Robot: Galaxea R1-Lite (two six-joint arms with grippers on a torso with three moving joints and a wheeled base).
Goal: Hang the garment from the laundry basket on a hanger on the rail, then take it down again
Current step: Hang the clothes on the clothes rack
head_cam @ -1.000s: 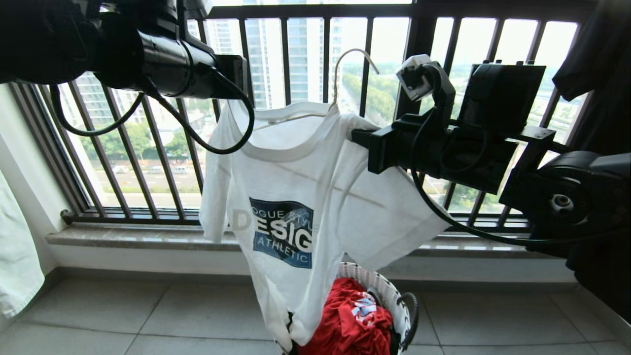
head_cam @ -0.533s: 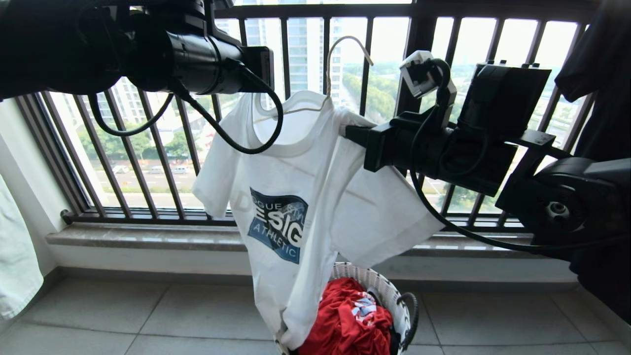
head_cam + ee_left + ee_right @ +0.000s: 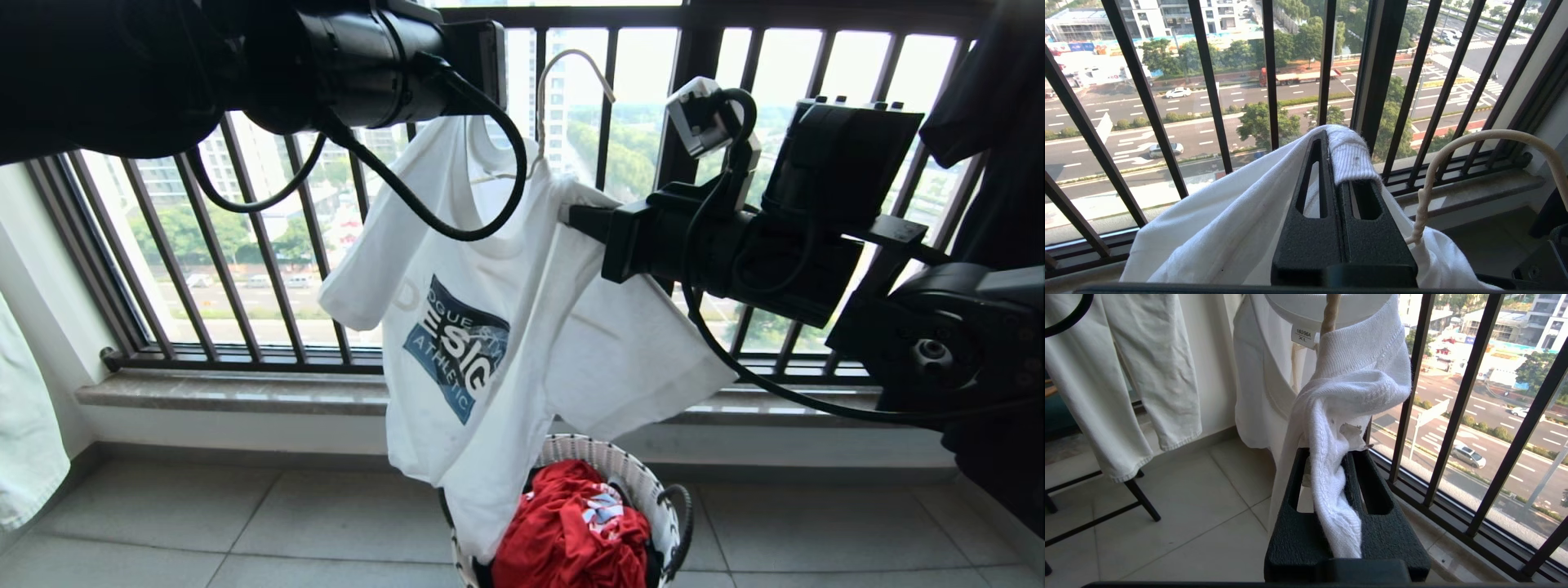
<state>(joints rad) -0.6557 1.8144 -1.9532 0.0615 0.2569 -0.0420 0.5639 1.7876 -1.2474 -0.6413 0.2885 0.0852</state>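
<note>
Garment (image 3: 490, 327): on hanger (image 3: 543, 98), above laundry basket (image 3: 645, 482). Left gripper (image 3: 1333, 139) and right gripper (image 3: 1331, 457) both clenched on its collar. Left side now raised higher; shirt tilted.

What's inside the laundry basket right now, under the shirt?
The laundry basket holds a crumpled red garment with a pale print. The white T-shirt, held up by both claws, hangs with its hem over the basket's left side, hiding whatever lies there.
</note>
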